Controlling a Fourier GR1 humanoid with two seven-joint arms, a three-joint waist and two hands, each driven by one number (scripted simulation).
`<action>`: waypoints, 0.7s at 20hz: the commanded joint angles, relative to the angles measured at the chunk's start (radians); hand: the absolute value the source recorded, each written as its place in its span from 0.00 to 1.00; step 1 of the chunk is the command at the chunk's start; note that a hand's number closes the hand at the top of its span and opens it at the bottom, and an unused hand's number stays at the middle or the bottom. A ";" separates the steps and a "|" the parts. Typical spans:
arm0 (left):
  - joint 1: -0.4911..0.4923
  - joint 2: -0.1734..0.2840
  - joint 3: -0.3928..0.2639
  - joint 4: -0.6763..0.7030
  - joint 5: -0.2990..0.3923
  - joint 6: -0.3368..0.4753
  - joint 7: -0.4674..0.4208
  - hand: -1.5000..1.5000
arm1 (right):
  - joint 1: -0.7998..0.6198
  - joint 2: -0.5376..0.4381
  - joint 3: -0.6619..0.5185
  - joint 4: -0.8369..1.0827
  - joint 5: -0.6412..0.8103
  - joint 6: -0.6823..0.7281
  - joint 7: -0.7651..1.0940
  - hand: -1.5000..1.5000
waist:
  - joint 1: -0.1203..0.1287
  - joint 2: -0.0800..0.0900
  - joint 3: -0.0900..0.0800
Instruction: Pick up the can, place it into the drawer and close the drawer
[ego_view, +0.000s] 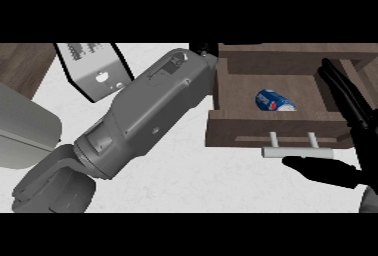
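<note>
The wooden drawer (244, 131) stands pulled out at the upper right. A blue can (275, 100) lies on its side on the drawer's floor, with no hand touching it. My right hand (334, 171) is at the drawer's front right corner, open. Its straight fingers (347, 97) run up along the drawer's right wall, and its thumb lies just below the white handle (295, 151). My left forearm (140, 117) slants up to the drawer's back left corner. Of the left hand (202, 49) only a small black part shows there.
A light grey box with vent slots (94, 67) lies at the upper left on the white counter (192, 175). A larger grey rounded body (26, 130) sits at the left edge. Dark wood (22, 65) shows at the top left corner.
</note>
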 joint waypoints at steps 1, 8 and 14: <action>0.011 0.024 0.013 0.013 -0.026 -0.005 0.014 0.00 | -0.117 -0.019 0.060 0.179 0.131 -0.076 -0.035 0.00 | -0.001 0.000 0.000; 0.029 0.122 -0.023 -0.100 -0.063 0.000 0.117 0.00 | -0.214 -0.035 0.166 0.503 0.347 -0.209 -0.097 0.00 | 0.033 -0.005 0.000; 0.121 0.195 -0.006 -0.201 -0.090 0.008 0.135 0.00 | -0.358 -0.024 0.116 0.797 0.409 -0.350 -0.110 0.00 | 0.025 -0.005 0.000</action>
